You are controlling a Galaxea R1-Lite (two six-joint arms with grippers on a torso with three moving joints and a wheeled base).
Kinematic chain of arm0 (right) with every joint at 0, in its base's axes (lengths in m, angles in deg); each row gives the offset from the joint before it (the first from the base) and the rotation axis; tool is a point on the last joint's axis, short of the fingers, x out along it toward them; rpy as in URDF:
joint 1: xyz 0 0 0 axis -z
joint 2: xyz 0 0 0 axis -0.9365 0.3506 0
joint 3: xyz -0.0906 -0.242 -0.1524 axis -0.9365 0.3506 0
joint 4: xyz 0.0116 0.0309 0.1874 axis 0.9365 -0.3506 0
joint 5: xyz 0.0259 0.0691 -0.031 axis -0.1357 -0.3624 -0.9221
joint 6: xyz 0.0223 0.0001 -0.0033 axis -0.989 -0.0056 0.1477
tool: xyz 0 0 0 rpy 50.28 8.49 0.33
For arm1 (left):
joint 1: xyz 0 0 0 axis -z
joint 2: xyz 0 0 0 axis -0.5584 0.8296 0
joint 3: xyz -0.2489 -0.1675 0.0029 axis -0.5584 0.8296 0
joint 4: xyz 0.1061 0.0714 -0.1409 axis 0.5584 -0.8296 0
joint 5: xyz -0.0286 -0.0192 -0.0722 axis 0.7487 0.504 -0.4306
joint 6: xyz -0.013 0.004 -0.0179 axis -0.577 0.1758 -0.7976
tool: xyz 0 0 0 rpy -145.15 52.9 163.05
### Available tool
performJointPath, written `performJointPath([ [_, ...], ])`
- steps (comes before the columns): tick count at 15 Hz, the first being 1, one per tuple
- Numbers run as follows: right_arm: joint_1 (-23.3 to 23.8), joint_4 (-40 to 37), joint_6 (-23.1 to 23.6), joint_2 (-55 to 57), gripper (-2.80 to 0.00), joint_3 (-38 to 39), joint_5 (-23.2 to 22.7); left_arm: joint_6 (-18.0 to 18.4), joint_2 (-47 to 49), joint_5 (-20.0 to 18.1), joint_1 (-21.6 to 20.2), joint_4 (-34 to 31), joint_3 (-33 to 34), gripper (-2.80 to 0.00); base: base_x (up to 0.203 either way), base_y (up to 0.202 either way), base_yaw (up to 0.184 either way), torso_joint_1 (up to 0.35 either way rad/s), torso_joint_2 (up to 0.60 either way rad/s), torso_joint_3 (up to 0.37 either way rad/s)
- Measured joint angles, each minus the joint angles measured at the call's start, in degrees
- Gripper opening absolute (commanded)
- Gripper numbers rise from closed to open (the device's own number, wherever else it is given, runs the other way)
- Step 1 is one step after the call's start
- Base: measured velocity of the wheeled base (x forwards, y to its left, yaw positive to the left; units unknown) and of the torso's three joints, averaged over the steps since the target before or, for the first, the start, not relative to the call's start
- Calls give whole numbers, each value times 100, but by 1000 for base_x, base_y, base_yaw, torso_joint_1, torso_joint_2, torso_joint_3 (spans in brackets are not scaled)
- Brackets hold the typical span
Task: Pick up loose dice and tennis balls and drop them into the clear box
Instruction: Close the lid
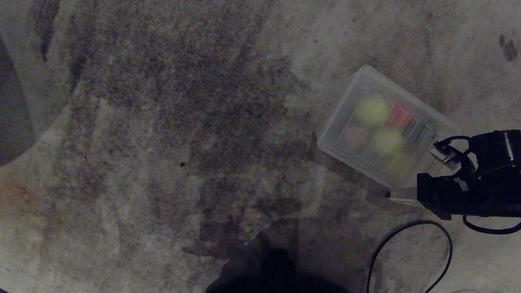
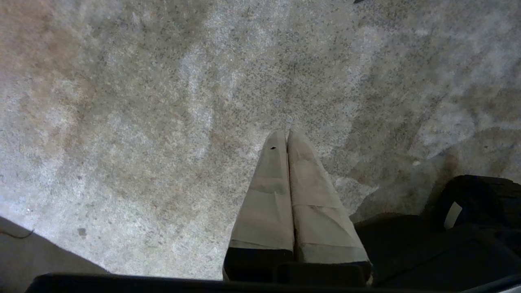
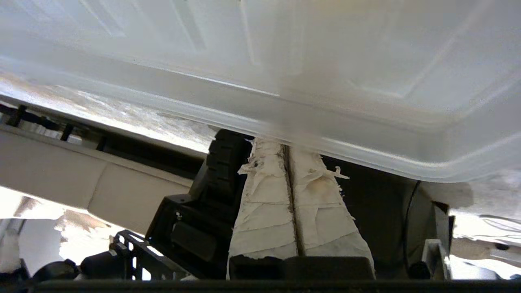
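Grey carpet (image 1: 163,122) bears the clear box (image 1: 346,134), its edge touching the pressed-together right gripper (image 3: 287,148).

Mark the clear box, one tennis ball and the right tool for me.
clear box (image 1: 368,77): head view, far rim.
tennis ball (image 1: 372,110): head view, blurred yellow-green blob seen through the plastic.
right tool (image 3: 287,152): right wrist view, shut taped tips at the plastic edge.

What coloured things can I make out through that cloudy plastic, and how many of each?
Yellow-green balls: 2
Red die: 1
Total: 3 that show plainly through the plastic. Any fainter smudges under it are too dim to count.
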Motion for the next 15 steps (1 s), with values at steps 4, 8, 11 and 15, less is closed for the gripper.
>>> performJointPath([
  [4, 9, 76, 3, 9, -280, -28, 22, -4, 0, -3, 0, 0, 0, -280, 0, 0, 0, 0, 0, 0],
  [8, 15, 360, 108, 17, -280, -33, 29, -2, 0, -3, 0, 0, 0, -280, 0, 0, 0, 0, 0, 0],
  [11, 41, 391, 369, 20, -280, -27, 105, -5, 0, -2, -2, 0, 0, -280, 0, 0, 0, 0, 0, 0],
  [15, 20, 350, 573, -5, -280, 87, 99, -1, 0, -2, 0, 0, 0, -280, 0, 0, 0, 0, 0, 0],
])
